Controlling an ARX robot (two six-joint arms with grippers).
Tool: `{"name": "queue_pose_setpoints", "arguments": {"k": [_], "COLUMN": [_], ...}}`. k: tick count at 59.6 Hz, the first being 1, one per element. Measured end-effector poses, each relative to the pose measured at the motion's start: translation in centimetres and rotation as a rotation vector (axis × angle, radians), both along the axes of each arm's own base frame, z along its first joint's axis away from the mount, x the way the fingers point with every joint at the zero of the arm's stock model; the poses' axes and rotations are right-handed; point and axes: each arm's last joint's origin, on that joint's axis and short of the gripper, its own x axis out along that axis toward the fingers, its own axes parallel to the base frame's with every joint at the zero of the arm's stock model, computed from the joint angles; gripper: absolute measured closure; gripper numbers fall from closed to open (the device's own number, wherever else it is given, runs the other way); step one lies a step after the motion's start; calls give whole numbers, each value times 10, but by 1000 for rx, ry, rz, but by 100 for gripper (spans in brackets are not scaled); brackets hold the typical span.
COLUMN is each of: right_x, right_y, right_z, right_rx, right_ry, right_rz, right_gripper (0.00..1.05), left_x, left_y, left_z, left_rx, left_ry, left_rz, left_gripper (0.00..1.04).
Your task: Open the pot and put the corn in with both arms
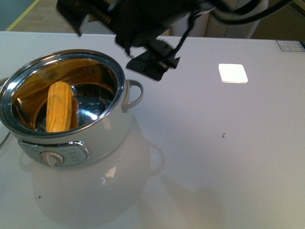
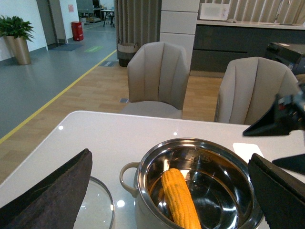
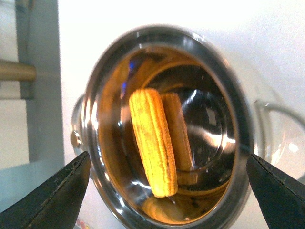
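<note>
White table [image 1: 228, 157]; corn [image 1: 59, 107] inside open pot [image 1: 71, 143].

Front view crops the pot [image 1: 71, 138] at its left edge and the black arm [image 1: 143, 24] at the top, motion-blurred so its gripper reads unclear; left wrist view cuts off the glass lid [image 2: 97, 210] and the corn [image 2: 181, 200] at the bottom.
</note>
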Motion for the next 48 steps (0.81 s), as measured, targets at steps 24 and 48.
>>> {"name": "queue_pose_setpoints", "arguments": {"k": [24,48], "right_x": [-93,-167], "right_y": [-170,-222], "right_z": [61,35], "right_rx": [-152,-563], "right_ry": [-313,-889], "right_rz": [-187,-415], "right_gripper": [9,53], "left_x": [0,0], "left_y": [0,0], "left_z": [0,0], "left_rx": [0,0], "left_ry": [0,0], "left_rz": [0,0], "left_gripper": [7,7]}}
